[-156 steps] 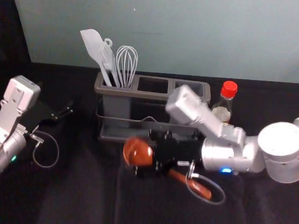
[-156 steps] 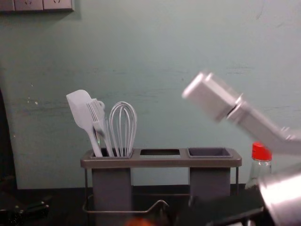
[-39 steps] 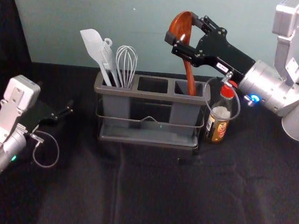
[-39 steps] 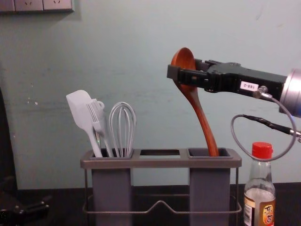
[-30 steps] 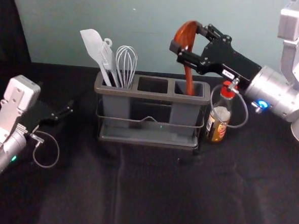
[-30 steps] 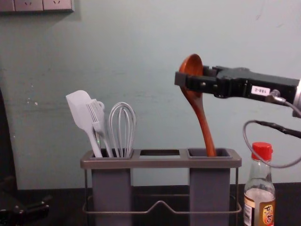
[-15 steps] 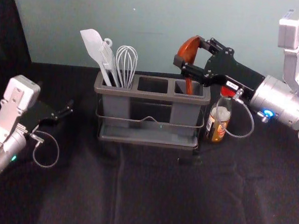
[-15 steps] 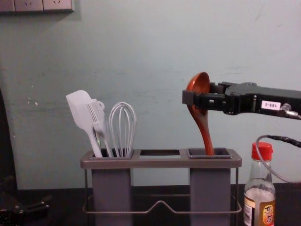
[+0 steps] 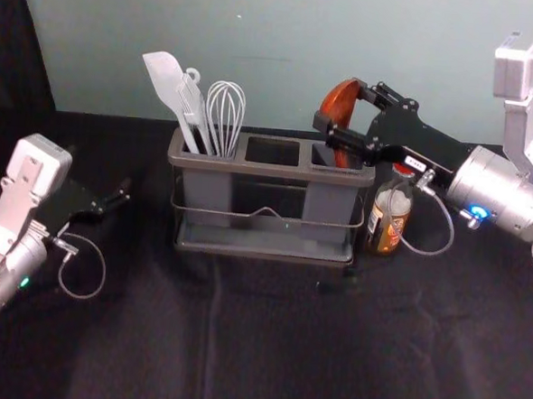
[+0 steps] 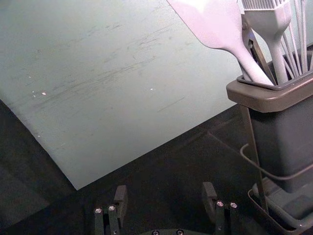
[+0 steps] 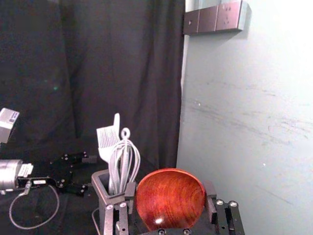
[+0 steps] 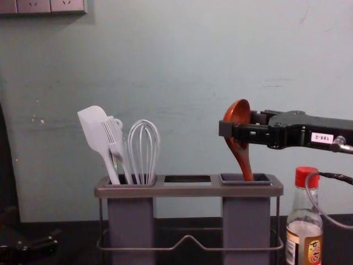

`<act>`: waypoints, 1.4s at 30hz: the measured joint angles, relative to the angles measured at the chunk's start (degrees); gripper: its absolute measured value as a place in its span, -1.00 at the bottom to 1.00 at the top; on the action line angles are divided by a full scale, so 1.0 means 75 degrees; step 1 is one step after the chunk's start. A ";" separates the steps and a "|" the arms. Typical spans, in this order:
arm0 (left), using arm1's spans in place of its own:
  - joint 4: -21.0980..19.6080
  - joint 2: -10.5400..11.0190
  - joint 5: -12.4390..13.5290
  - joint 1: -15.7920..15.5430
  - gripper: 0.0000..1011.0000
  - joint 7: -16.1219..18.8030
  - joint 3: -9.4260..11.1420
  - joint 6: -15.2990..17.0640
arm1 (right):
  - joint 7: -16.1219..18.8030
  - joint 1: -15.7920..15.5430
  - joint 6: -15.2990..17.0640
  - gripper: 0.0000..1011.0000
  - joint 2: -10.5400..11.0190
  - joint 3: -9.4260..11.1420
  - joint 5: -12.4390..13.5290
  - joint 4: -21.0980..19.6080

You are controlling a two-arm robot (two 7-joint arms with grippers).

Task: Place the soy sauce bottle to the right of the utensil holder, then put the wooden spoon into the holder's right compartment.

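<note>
Sinking lower than before, the wooden spoon [image 12: 241, 153] is slanting into the right compartment [image 12: 246, 221] of the utensil holder [image 12: 187, 191], the right gripper [image 11: 169, 195] above pinching its bowl [image 12: 237, 112] by the sides, likely best for light, stiff, slick wood; the left gripper [image 10: 165, 192] is idling spread left of the holder

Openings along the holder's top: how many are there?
3: the left opening, with pale utensils; the middle opening, empty; the right opening, with the wooden spoon.
</note>
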 joint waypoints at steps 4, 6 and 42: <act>0.0000 0.0000 0.0000 0.0000 0.99 0.0000 0.0000 0.0000 | 0.0043 -0.0005 -0.0020 0.66 -0.0010 -0.0015 0.0016 0.0060; 0.0000 0.0000 0.0000 0.0000 0.99 0.0000 0.0000 0.0000 | 0.0052 -0.0009 -0.0034 0.66 -0.0015 -0.0022 0.0021 0.0087; 0.0000 0.0000 0.0000 0.0000 0.99 0.0000 0.0000 0.0000 | 0.0038 -0.0094 -0.0148 0.66 -0.0055 -0.0033 -0.0078 0.0175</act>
